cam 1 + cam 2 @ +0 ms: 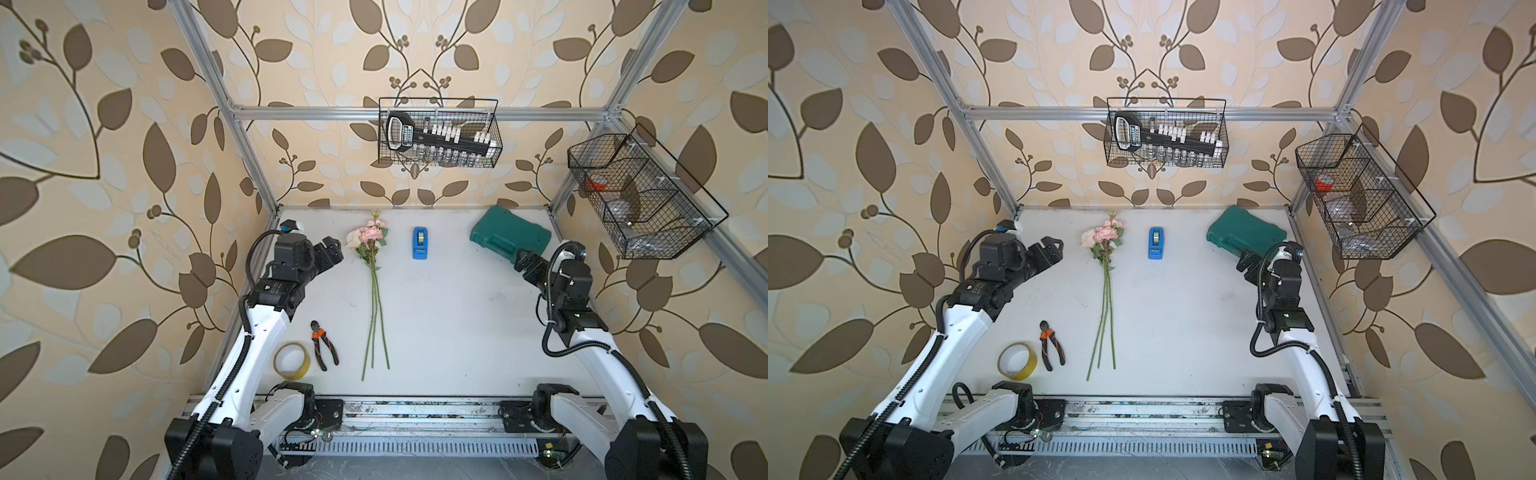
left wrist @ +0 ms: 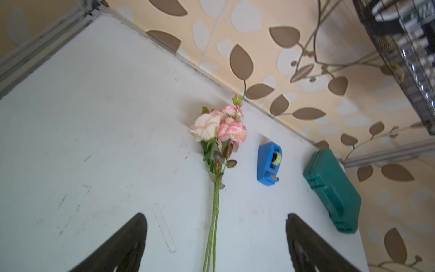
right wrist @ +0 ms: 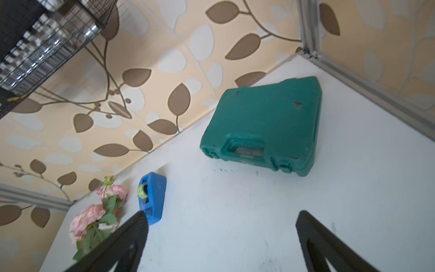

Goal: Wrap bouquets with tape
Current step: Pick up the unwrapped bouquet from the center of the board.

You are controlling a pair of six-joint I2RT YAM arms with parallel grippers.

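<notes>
1. The bouquet (image 1: 368, 243) lies flat on the bench (image 1: 449, 324), left of centre. Its blooms point toward the far wall and its three thin stems run toward the near edge. Nothing touches it.
2. The tape dispenser (image 1: 419, 243) stands just right of the blooms, apart from them, at the far middle of the bench.
3. The left pincer (image 1: 330, 252) hovers just left of the blooms. Its wrist view shows both dark fingers (image 2: 127, 245) spread wide and empty, with the stems seen on the bench between them.
4. The right pincer (image 1: 524, 262) hangs by the near corner of the green case (image 1: 509, 235), at the far right. Its wrist view shows it wide open over bare bench, gripping nothing.
5. Only the top views show the yellowish tape ring (image 1: 296, 373) and the orange-handled cutters (image 1: 324, 345), side by side at the near left. The same holds for the wire basket (image 1: 640, 195) on the right wall.
6. The left wrist view shows the pale green roll (image 2: 277, 158) inside the dispenser, a mere speck from above.
7. The right wrist view shows the case's handle (image 3: 244, 147) and latches, and only the blooms of the bouquet.
</notes>
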